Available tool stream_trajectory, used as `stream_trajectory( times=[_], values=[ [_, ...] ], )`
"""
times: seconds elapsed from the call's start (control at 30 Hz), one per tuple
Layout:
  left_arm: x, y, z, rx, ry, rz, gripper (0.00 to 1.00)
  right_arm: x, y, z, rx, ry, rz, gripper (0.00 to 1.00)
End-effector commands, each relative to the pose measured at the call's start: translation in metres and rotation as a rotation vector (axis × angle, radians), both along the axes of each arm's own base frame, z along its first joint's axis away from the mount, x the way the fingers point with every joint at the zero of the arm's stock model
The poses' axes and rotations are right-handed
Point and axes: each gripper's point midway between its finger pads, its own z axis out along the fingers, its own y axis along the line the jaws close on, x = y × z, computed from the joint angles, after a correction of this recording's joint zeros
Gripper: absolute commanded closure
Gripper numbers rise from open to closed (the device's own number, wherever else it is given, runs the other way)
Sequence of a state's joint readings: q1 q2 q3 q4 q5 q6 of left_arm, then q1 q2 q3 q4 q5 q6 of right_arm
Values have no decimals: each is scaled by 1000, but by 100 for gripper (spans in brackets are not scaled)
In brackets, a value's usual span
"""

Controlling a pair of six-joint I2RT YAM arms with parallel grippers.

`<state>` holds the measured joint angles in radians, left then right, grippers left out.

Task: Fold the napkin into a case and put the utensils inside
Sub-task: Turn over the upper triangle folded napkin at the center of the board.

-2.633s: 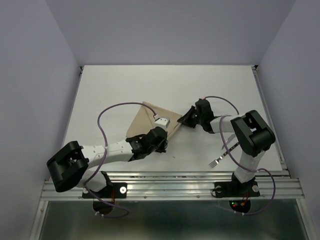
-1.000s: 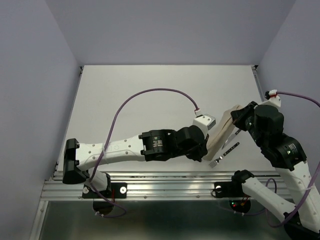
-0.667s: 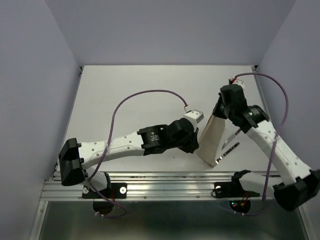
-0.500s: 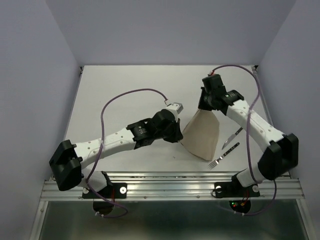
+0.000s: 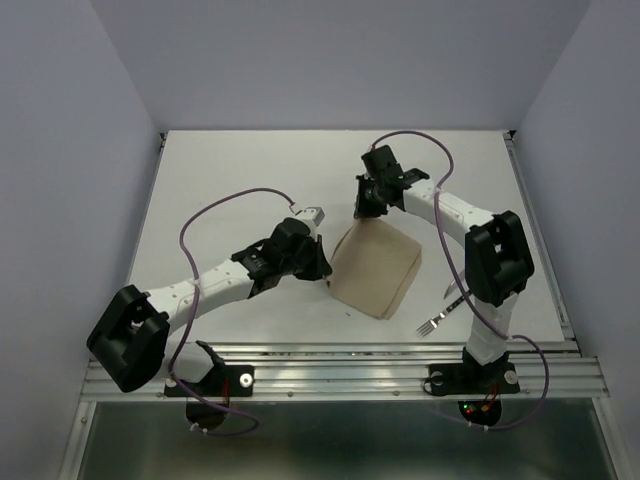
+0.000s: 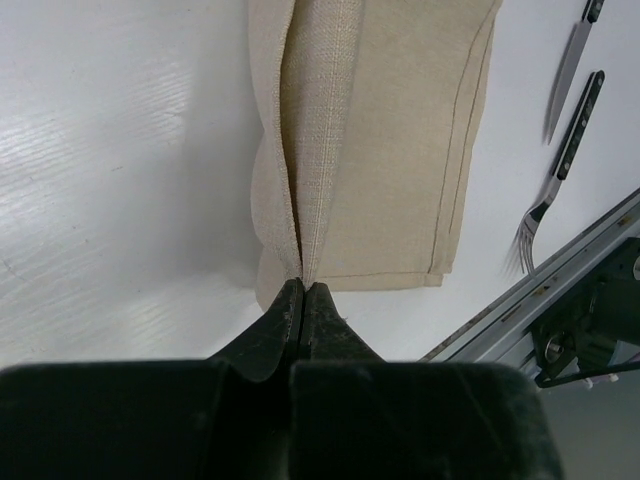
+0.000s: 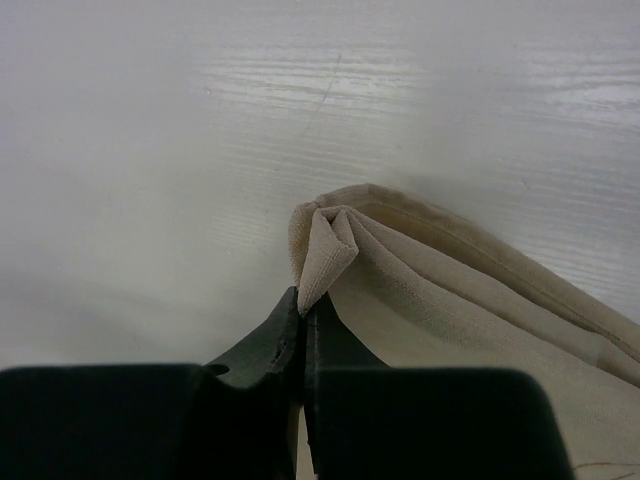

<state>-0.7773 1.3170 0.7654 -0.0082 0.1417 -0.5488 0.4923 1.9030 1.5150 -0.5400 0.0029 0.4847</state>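
Nearest me runs a metal rail (image 5: 340, 372). On the white table (image 5: 225, 180) beyond, the fork (image 5: 441, 317) and knife (image 6: 567, 72) lie right of the folded napkin (image 5: 378, 270). My left claw (image 5: 326, 271) pinches its left corner, my right claw (image 5: 361, 211) its far corner. Lilac walls (image 5: 330, 60) close behind.

You're in a robotics lab cell here, not anyone's kitchen. There's a bare white table (image 5: 230, 180) boxed in by plain pale-lavender walls (image 5: 330, 60). Your left arm (image 5: 200, 290) and right arm (image 5: 450, 210) are bolted to an aluminium rail (image 5: 340, 372) at the near edge. Purple cables (image 5: 225, 215) loop off them, and little status lights (image 5: 468, 408) glow on the electronics underneath.
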Motion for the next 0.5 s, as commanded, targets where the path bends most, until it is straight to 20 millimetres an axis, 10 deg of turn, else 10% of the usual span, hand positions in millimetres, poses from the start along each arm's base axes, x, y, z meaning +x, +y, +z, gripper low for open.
stream_trajectory(
  times=[0.0, 0.47],
  values=[
    [-9, 0, -7, -12, 13, -34, 100, 34, 18, 32, 49, -153, 16, 99],
    [-30, 28, -39, -41, 79, 81, 100, 20, 62, 17, 35, -131, 79, 99]
  ],
)
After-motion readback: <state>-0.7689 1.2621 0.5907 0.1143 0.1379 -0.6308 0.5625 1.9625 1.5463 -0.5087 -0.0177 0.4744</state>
